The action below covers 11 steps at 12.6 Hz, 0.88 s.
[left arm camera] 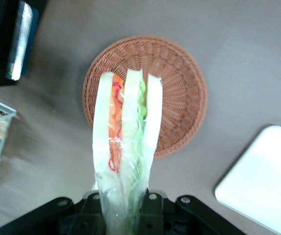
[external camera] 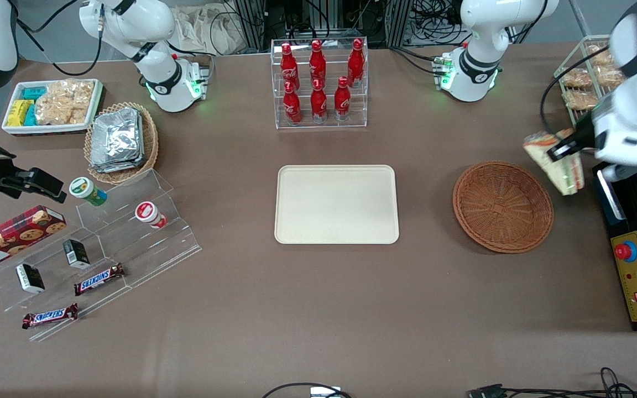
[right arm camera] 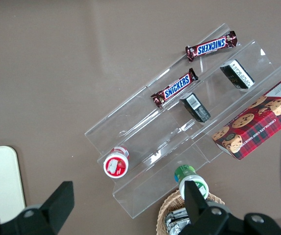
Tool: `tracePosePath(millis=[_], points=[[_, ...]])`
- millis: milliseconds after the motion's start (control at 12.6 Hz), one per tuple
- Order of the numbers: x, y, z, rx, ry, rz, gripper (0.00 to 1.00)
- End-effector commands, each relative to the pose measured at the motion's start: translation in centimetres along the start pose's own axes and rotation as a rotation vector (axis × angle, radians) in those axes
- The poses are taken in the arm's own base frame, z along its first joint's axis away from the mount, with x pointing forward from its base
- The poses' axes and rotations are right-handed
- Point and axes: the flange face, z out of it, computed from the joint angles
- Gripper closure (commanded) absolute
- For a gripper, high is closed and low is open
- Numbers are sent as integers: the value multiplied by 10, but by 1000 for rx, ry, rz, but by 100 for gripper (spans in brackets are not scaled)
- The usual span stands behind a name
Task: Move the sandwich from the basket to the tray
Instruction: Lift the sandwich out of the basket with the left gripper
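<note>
At the right edge of the front view, the gripper [external camera: 560,148] hangs in the air above the table, its fingers clamped on the sandwich [external camera: 554,161]. The sandwich is lifted clear of the basket [external camera: 502,206], which sits lower in the frame just beside it, its woven bottom bare. In the wrist view the sandwich [left arm camera: 125,142] juts out from the gripper [left arm camera: 123,208] with its white bread and orange, red and green filling showing through clear wrap, and the basket [left arm camera: 179,93] lies beneath it. The tray [external camera: 336,204] rests flat at the centre of the front view, well apart from the basket, with nothing on it.
</note>
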Motion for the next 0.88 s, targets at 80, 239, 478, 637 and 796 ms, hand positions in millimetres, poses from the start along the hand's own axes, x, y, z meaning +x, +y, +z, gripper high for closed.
tracePosePath(millis=[80,239,478,637,796], points=[[-1,46,-56,-7,-8,148,100],[-42,119,-51,13,-9,293,100],[-113,232,-29,21,-41,356,100],[-137,288,-13,-4,-92,276,100],[-148,311,9,43,-56,312,100]])
